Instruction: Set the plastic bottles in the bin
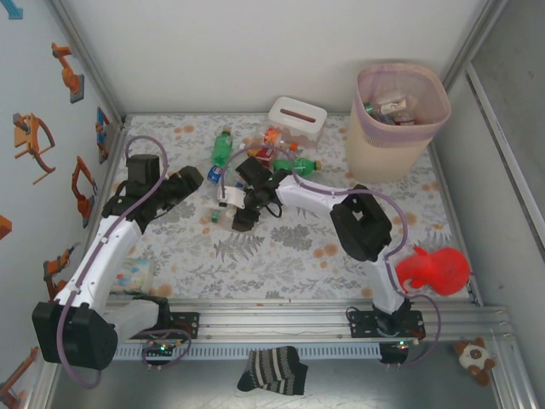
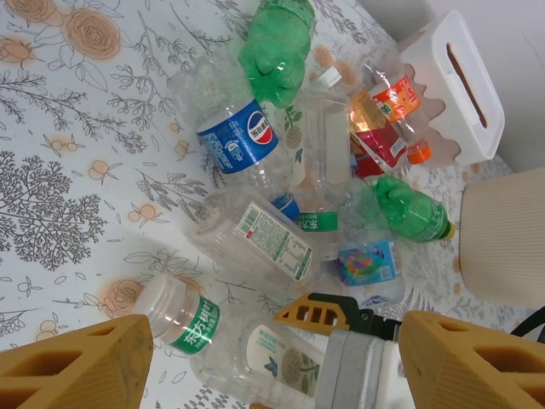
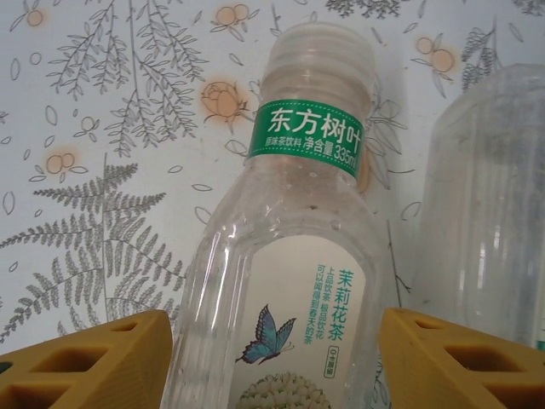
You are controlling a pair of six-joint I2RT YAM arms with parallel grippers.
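Observation:
A heap of plastic bottles (image 1: pixel 255 162) lies at the table's back centre, among them a green one (image 2: pixel 274 51), a blue-labelled one (image 2: pixel 238 141) and a clear one with a white label (image 2: pixel 272 239). A clear bottle with a butterfly label (image 3: pixel 289 256) lies flat on the table. My right gripper (image 3: pixel 277 358) is open, its yellow fingers (image 3: pixel 94 362) close on either side of this bottle. My left gripper (image 2: pixel 272 366) hangs open just left of the heap, holding nothing. The beige bin (image 1: pixel 396 136) stands at the back right with a few bottles (image 1: pixel 392 108) inside.
A white tissue box (image 1: pixel 298 115) sits behind the heap, left of the bin. A red toy (image 1: pixel 434 271) lies at the right front, and a flat pastel packet under the left arm. A striped sock (image 1: pixel 272 371) and a plush toy (image 1: pixel 473 358) lie off the table's front.

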